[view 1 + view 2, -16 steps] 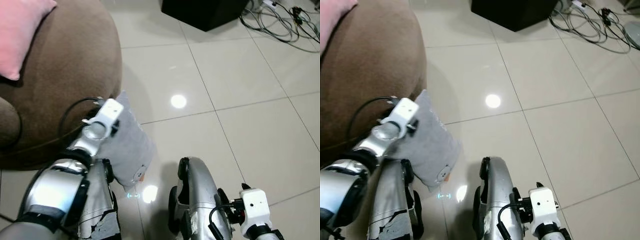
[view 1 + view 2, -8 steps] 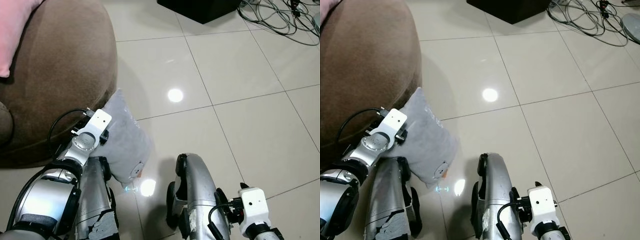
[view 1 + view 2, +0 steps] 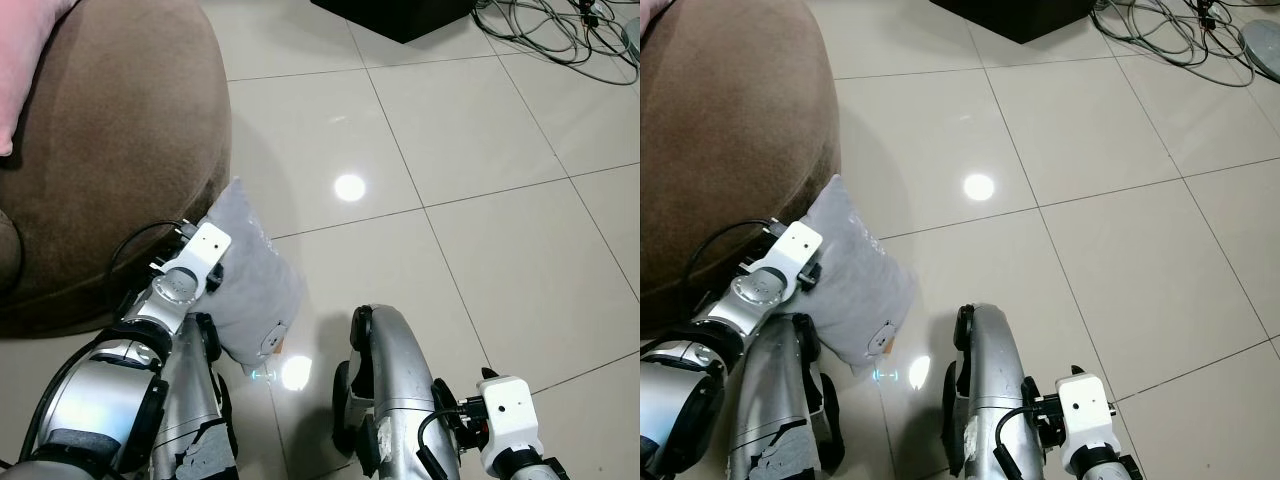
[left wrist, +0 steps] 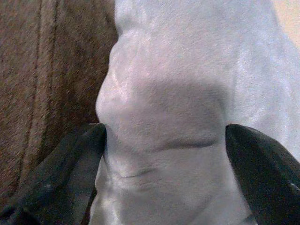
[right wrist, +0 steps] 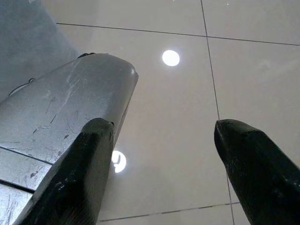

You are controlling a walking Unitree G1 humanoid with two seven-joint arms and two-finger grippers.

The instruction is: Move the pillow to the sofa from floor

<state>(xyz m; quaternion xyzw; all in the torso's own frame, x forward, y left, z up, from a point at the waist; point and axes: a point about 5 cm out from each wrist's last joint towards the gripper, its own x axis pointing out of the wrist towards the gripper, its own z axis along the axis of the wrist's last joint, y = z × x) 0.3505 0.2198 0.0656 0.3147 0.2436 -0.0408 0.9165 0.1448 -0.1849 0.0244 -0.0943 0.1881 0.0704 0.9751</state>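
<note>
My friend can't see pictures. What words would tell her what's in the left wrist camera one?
A grey pillow bulges between the two black fingers of the left tool, one on each side. Beside the pillow is the brown sofa.

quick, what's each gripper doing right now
Left gripper: jaws open on either side of the grey pillow, not yet gripping it.
Right gripper: jaws open, holding nothing.
</note>
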